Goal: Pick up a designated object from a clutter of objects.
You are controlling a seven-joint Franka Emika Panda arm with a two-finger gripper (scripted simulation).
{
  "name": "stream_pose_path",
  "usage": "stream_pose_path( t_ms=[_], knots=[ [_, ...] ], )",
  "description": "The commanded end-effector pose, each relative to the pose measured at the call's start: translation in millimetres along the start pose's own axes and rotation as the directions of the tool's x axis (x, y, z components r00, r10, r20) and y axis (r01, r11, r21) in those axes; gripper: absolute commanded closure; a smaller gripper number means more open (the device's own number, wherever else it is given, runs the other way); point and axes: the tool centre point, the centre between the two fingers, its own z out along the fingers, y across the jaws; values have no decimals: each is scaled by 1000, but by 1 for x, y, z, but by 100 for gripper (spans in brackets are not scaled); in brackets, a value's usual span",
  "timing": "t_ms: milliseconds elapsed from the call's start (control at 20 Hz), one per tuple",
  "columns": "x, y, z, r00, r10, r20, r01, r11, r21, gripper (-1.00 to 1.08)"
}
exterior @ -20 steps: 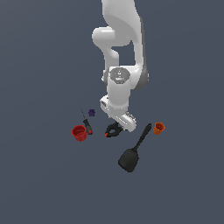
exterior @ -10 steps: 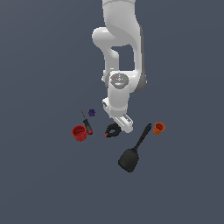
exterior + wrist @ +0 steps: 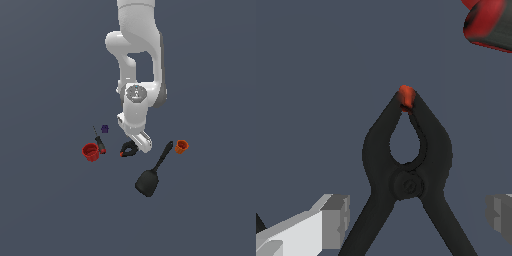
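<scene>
The small black spring clamp [image 3: 128, 149] with red-orange tips lies on the floor in the middle of the clutter. My gripper [image 3: 135, 146] hangs right over it, low and close. In the wrist view the clamp [image 3: 408, 165] fills the centre, its red tip pointing away and its handles splayed toward the camera. My gripper [image 3: 418, 220] is open, one finger [image 3: 336, 220] on each side of the handles, not touching them.
A red cup [image 3: 90, 152] and a black-and-red screwdriver [image 3: 100, 142] lie toward the exterior view's left, with a tiny purple piece [image 3: 105, 128] behind. The black spatula [image 3: 152, 175] and the orange cup [image 3: 181, 146] lie toward the right. The screwdriver's handle [image 3: 491, 22] shows in the wrist view.
The arm has come down a little, bringing the open gripper lower over the clamp. The objects have not moved.
</scene>
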Motion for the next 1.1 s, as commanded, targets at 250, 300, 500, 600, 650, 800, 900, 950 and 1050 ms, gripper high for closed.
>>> stream_pose_path(
  t_ms=[250, 300, 500, 600, 650, 800, 900, 950, 1050],
  knots=[
    [-1, 1, 27, 1000, 2, 0, -2, 1000, 0, -92],
    [-1, 1, 32, 1000, 3, 0, -3, 1000, 0, -92],
    [-1, 1, 43, 1000, 4, 0, -4, 1000, 0, -92],
    [-1, 1, 46, 1000, 4, 0, -4, 1000, 0, -92],
    [-1, 1, 47, 1000, 4, 0, -4, 1000, 0, -92],
    [-1, 1, 47, 1000, 4, 0, -4, 1000, 0, 108],
    [-1, 1, 47, 1000, 4, 0, -4, 1000, 0, 108],
    [-1, 1, 47, 1000, 4, 0, -4, 1000, 0, 108],
    [-1, 1, 47, 1000, 4, 0, -4, 1000, 0, 108]
  ],
)
